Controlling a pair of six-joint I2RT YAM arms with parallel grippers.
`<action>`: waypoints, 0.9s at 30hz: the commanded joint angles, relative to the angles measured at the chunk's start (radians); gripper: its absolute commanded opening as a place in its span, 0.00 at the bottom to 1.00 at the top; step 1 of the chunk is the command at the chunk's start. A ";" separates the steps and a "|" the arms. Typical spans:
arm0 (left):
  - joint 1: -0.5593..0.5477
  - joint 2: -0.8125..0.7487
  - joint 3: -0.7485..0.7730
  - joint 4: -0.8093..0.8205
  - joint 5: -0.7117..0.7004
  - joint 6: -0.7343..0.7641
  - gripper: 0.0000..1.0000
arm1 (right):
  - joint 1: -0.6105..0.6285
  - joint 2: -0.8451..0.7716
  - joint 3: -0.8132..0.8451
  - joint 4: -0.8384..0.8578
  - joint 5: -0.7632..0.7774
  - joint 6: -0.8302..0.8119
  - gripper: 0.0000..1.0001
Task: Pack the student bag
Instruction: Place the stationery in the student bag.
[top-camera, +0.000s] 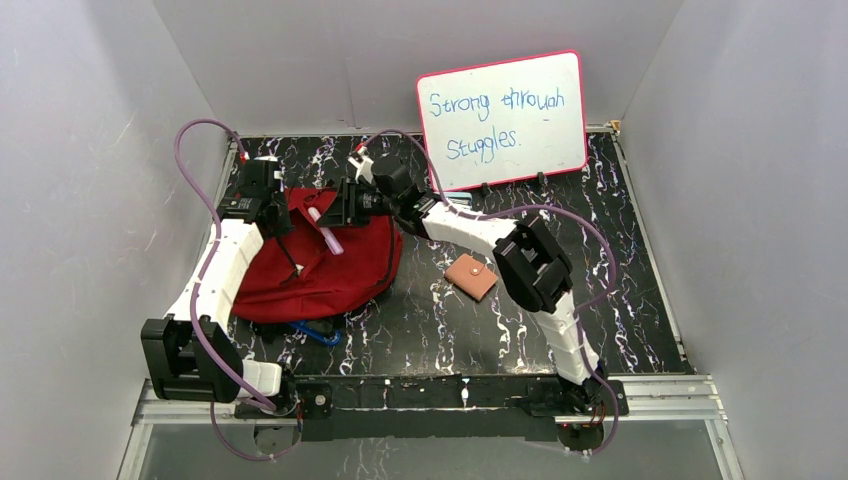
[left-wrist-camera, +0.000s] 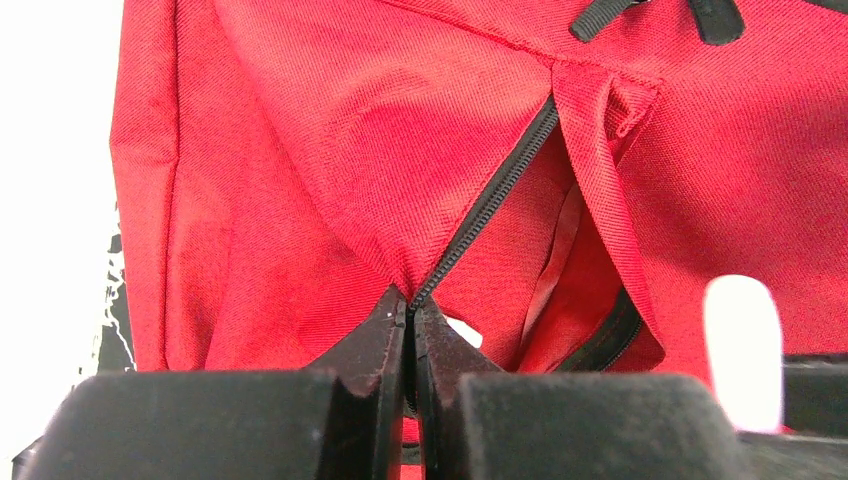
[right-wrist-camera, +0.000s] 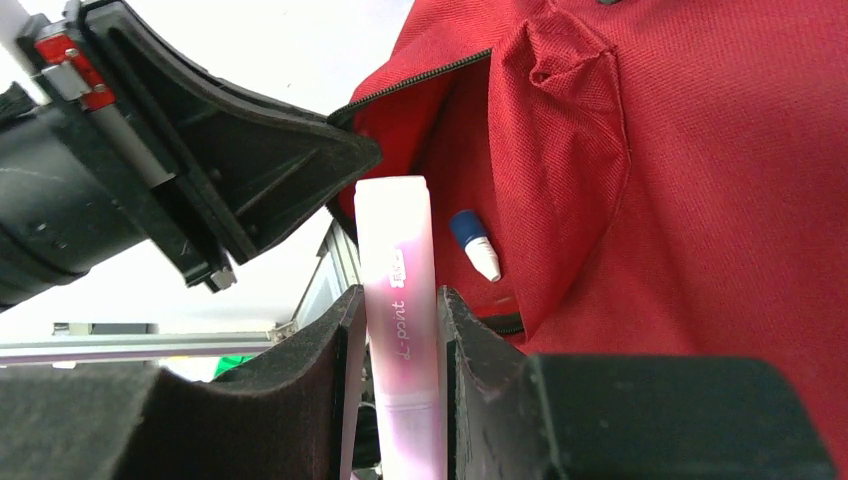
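left gripper (left-wrist-camera: 410, 318): jaws pressed together, pinching the edge of the student bag (top-camera: 335, 272) where the black zipper (left-wrist-camera: 498, 190) of an open pocket ends. the red fabric rises from the pinch in a taut ridge, and the pocket gapes to the right of it.

right gripper (right-wrist-camera: 400, 300): jaws clamped on the barrel of a translucent pink marker (right-wrist-camera: 395, 230). the marker's free end points toward the pocket mouth and sits just beside the tip of the left gripper. whether that end has crossed the pocket edge cannot be told.

pocket contents: one small item with a blue cap and a white body (right-wrist-camera: 473, 245) lies inside against the red lining.

student bag: lies on the left half of the black marbled table (top-camera: 600, 330), in front of the left arm, with both grippers over its far part.

other items: a tan wallet (top-camera: 470, 276) lies on the table to the right of the bag, apart from it, near the right arm's elbow. a blue object (top-camera: 322, 335) shows at the bag's near edge, partly hidden. a pink-framed whiteboard (top-camera: 503, 118) with blue handwriting leans at the far wall.
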 joint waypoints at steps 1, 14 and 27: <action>0.006 -0.051 0.024 -0.003 0.015 -0.004 0.00 | 0.013 0.033 0.108 0.016 -0.012 0.006 0.05; 0.006 -0.059 0.034 -0.002 0.047 -0.004 0.00 | 0.056 0.143 0.260 -0.078 0.003 -0.005 0.05; 0.006 -0.059 0.034 0.004 0.060 0.000 0.00 | 0.071 0.236 0.355 -0.092 0.027 0.028 0.05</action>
